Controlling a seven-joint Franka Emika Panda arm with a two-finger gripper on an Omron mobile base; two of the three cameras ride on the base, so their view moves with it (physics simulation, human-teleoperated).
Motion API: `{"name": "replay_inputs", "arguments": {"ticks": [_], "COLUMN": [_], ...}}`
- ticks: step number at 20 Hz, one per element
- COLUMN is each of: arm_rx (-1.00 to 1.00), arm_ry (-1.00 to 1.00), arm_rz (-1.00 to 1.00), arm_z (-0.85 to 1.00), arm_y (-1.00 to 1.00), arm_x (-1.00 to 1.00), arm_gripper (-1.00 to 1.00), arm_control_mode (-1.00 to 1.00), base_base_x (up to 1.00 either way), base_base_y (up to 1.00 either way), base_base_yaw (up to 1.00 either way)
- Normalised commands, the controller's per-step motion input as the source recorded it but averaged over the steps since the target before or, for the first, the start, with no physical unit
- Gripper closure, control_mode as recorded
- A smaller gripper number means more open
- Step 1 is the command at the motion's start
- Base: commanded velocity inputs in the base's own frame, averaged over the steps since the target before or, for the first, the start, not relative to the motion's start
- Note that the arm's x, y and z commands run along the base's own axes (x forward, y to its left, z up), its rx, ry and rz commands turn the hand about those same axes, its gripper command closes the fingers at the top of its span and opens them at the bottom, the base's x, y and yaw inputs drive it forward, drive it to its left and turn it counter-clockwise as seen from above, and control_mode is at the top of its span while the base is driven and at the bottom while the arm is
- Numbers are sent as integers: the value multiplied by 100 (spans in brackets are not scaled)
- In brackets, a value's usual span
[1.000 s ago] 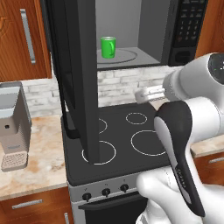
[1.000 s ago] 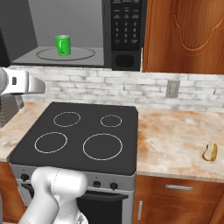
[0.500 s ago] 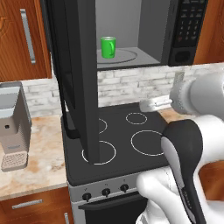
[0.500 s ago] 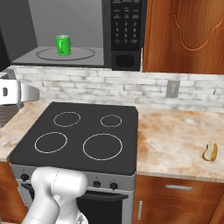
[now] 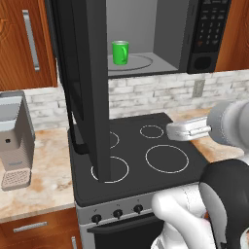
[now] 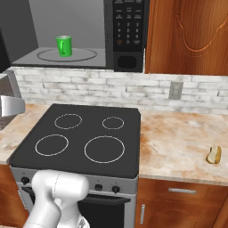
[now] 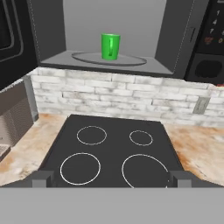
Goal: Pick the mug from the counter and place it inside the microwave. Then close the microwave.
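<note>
Mug (image 5: 120,52) upright on turntable in microwave (image 6: 129,35), door open; pincer (image 7: 111,178) open, empty, over stovetop (image 6: 80,138).

1. The microwave (image 5: 194,34) is cut off by the top edge.
2. The coffee machine (image 5: 14,141) is cropped at the left edge.
3. The keypad markings (image 6: 127,22) can only partly be read.
</note>
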Motion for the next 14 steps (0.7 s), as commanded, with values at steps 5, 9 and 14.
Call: {"name": "replay_inputs", "arguments": {"ticks": [5,9,14], "arm_rx": [0,0,0], "arm_ry": [-4,-12,-18], "arm_rz": [0,0,0], "arm_z": [30,23,21], "arm_y": [0,-2,0], "arm_x": [-32,-8,-20], "arm_gripper": [-100,-100,-100], "arm_control_mode": [-100,-100,-100], "base_base_x": [0,0,0], "base_base_y": [0,0,0], "base_base_yaw": [0,0,0]}}
